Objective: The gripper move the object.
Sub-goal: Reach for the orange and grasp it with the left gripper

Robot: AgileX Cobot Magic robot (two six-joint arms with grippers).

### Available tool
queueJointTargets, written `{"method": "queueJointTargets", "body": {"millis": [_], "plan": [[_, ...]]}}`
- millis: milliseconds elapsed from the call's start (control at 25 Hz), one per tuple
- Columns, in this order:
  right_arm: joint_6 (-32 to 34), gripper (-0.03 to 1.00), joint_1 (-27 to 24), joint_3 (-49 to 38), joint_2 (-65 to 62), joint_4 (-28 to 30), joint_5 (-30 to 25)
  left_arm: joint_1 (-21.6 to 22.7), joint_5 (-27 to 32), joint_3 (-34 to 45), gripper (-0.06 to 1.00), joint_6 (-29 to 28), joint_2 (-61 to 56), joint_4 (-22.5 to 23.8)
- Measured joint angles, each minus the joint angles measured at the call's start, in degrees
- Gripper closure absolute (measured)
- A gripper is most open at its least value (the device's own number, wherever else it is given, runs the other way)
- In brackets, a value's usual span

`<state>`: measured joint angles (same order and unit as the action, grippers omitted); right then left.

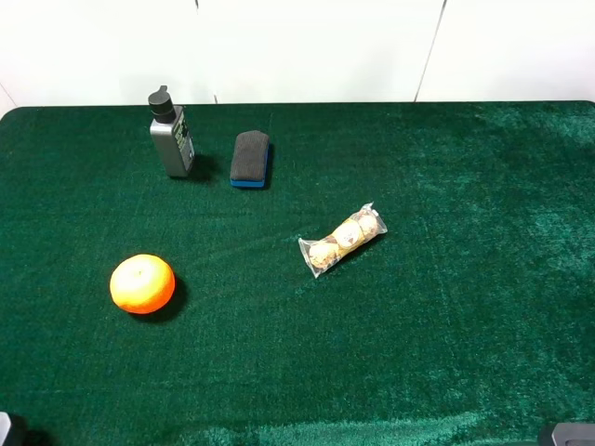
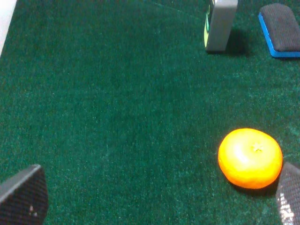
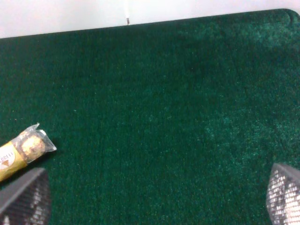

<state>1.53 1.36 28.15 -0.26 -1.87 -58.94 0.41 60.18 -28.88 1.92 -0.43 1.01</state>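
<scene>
The orange [image 1: 142,283] is round and bright, with a small stem dimple, and lies on the green cloth at the left front. In the left wrist view the orange [image 2: 251,157] lies just ahead of one finger [image 2: 288,199]. My left gripper [image 2: 157,199] is open wide, empty, and well above the cloth. My right gripper [image 3: 154,197] is also open and empty over bare cloth at the right. In the exterior high view neither claw shows. Only a grey bit of each arm [image 1: 572,434] shows at the front edge.
A grey bottle with a black cap [image 1: 172,135] stands at the back left, with a blue-edged black eraser [image 1: 250,158] beside it. A clear packet of three beige balls [image 1: 343,239] lies mid-table and also shows in the right wrist view [image 3: 23,147]. A white wall stands behind the table.
</scene>
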Motion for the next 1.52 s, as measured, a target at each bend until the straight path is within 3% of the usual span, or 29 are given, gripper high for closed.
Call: {"method": "queueJointTargets", "body": {"millis": [960, 1200, 1520], "plan": [[0.0, 0.28, 0.0, 0.0, 0.0, 0.0, 0.0, 0.0, 0.9, -1.0, -0.05, 0.0, 0.2, 0.0], [0.0, 0.28, 0.0, 0.0, 0.0, 0.0, 0.0, 0.0, 4.7, -5.0, -0.05, 0.0, 9.7, -0.2], [0.0, 0.28, 0.0, 0.0, 0.0, 0.0, 0.0, 0.0, 5.5, -8.8, -0.05, 2.8, 24.9, -2.7]]}}
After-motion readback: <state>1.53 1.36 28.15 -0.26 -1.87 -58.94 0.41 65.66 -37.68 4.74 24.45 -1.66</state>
